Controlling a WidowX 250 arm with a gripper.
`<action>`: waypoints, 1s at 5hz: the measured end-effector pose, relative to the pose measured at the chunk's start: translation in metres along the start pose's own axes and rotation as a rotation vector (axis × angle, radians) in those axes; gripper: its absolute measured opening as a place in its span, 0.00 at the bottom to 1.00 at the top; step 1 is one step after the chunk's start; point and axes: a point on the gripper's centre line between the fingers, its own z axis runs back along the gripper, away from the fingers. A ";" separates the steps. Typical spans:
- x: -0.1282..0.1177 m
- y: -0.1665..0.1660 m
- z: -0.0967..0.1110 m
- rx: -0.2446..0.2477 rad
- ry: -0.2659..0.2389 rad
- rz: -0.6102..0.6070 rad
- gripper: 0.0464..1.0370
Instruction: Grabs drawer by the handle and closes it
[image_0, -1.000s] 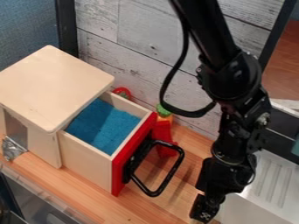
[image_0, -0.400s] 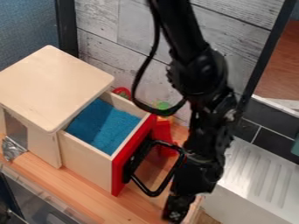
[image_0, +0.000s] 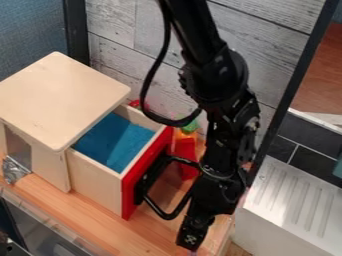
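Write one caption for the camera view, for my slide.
Robot tool beside the black handle of a partly open, red-fronted drawer.

Weathered grey plank wall (image_0: 127, 57) at twelve o'clock, textured blue panel (image_0: 30, 30) at ten, reddish-brown wooden surface (image_0: 324, 82) at two.

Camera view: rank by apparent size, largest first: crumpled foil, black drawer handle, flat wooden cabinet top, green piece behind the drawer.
1. Flat wooden cabinet top
2. Black drawer handle, by its loop's outline
3. Crumpled foil
4. Green piece, going by what shows
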 end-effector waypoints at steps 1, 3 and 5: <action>-0.012 0.001 0.009 -0.007 0.013 0.025 0.96; -0.035 0.002 0.007 -0.030 0.101 0.080 0.96; -0.058 0.012 0.005 -0.040 0.173 0.162 0.96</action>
